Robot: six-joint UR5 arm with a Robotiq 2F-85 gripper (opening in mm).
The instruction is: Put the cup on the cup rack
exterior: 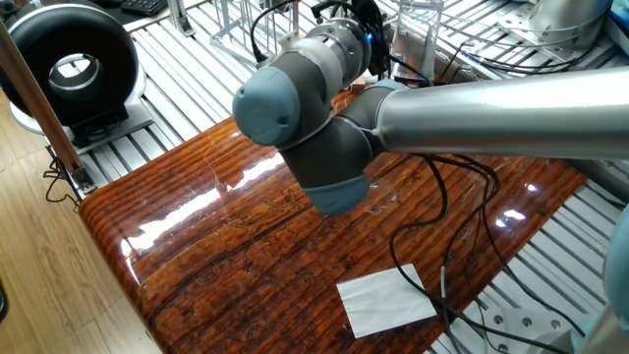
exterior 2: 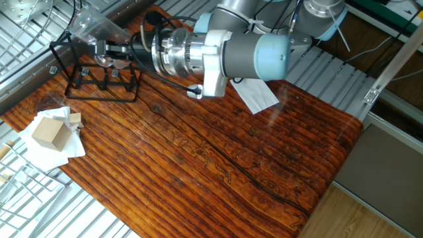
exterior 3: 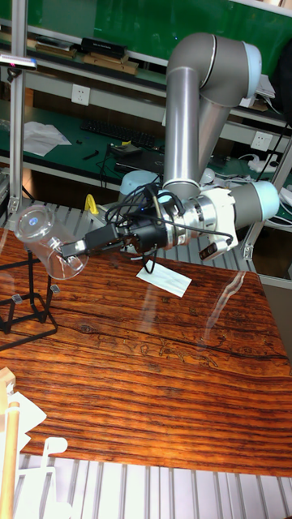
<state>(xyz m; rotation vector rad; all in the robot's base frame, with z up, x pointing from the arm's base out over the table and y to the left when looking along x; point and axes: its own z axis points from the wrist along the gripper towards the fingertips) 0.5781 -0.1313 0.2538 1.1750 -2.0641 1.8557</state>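
Note:
The clear cup (exterior 2: 89, 25) hangs tilted in the air, its base (exterior 3: 32, 220) pointing up and away from the arm. My gripper (exterior 2: 104, 50) is shut on the cup's lower end, reaching in sideways from the right. The cup (exterior 3: 47, 235) sits just above the far upright rods of the black wire cup rack (exterior 2: 99, 82), which stands at the table's far corner. One rod of the rack (exterior 3: 29, 280) rises to the cup's underside; I cannot tell whether they touch. In the first fixed view the wrist hides the fingers.
A wooden block (exterior 2: 49, 132) lies on white paper near the rack. Another white sheet (exterior: 385, 300) lies on the wooden table (exterior 2: 218, 165). Black cables (exterior: 452, 226) trail over the table. A silver wire rack (exterior 2: 20, 13) stands beyond the corner, and a round black fan (exterior: 69, 59) sits off the table.

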